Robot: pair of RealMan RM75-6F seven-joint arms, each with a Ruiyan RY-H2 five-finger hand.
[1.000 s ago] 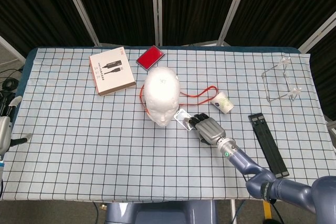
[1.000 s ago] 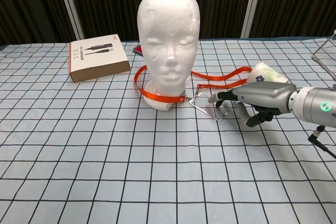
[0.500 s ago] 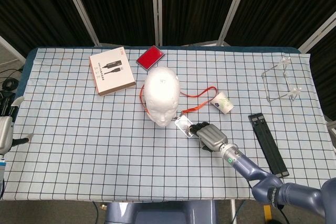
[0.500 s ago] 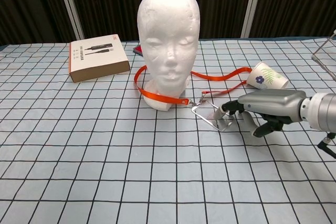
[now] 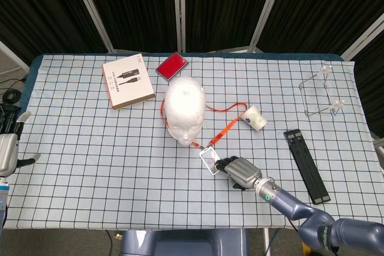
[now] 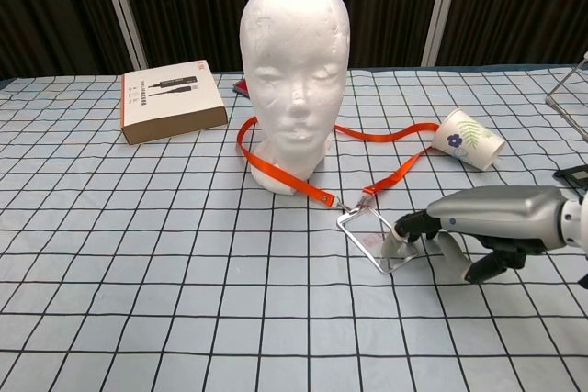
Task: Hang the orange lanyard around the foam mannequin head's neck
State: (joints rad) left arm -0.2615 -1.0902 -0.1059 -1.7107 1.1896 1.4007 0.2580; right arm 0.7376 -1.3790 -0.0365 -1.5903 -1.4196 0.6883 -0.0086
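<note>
The white foam mannequin head [image 5: 185,109] [image 6: 294,71] stands upright mid-table. The orange lanyard [image 5: 227,125] [image 6: 299,183] runs round the base of its neck, and both straps meet at a clip in front. From the clip hangs a clear badge holder [image 5: 210,156] [image 6: 375,243], lying tilted on the cloth. My right hand [image 5: 240,171] [image 6: 478,220] pinches the holder's near corner with its fingertips [image 6: 412,225], low over the table in front and to the right of the head. My left hand [image 5: 8,143] sits at the table's far left edge, fingers apart, holding nothing.
A brown box [image 5: 128,81] [image 6: 173,101] and a red case [image 5: 171,65] lie behind the head. A paper cup [image 5: 255,117] [image 6: 469,139] lies on its side by the strap. A clear stand [image 5: 321,91] and a black bar [image 5: 306,165] are at the right.
My right hand has drawn the badge holder toward the table's front edge. The straps have straightened and the loop still lies wide of the neck. The left hand has barely moved.
</note>
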